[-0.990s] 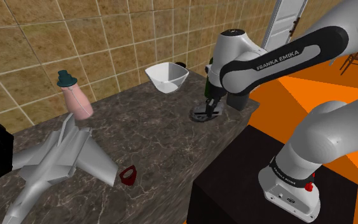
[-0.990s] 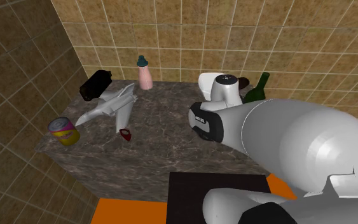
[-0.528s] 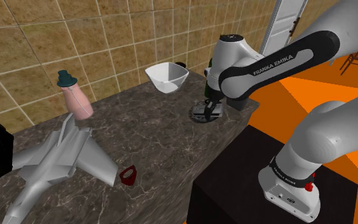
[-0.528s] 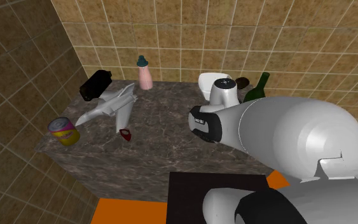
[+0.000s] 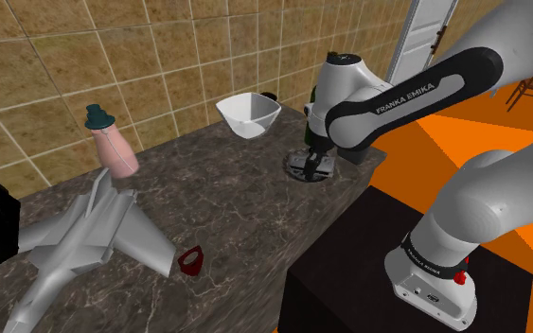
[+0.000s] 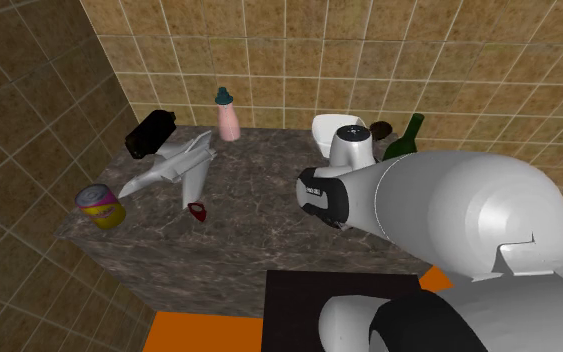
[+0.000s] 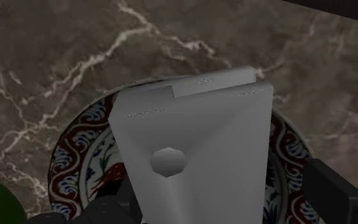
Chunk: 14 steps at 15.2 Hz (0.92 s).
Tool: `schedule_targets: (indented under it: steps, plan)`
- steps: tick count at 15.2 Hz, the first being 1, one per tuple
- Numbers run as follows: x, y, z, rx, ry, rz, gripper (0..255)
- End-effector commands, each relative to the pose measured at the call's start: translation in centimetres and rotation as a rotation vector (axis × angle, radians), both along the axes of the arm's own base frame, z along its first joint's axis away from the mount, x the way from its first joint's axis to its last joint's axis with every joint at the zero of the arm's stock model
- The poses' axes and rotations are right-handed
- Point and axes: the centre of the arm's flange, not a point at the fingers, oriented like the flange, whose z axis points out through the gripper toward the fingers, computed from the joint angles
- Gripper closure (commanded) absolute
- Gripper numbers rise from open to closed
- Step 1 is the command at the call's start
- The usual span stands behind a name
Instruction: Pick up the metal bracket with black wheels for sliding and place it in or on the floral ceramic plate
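Dark marbled table under tan tiled walls carries the round plate with a red-and-blue floral rim, and the grey metal bracket stands over its middle. Watch the retreat: if you snag the bracket while lifting, it could tip or roll off the plate. Your black pincer stands wide, one of its fingers clear of the bracket, gripping nothing.

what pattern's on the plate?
Plate: blue and red floral scrollwork on a white ground, clearest in the wrist view.
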Motion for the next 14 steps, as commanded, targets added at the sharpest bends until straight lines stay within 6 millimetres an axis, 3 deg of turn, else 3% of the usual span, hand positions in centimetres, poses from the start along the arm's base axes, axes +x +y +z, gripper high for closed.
schedule_targets:
  steps: [1,2,6,14]
  plan:
    - [0.0,0.0,0.0,0.000,0.001,0.000,0]
    - [0.0,0.0,-0.2,0.000,0.001,0.000,0]
    - [-0.4,0.4,4.8,0.000,0.001,0.000,0]
    - [-0.4,0.4,4.8,0.000,0.001,0.000,0]
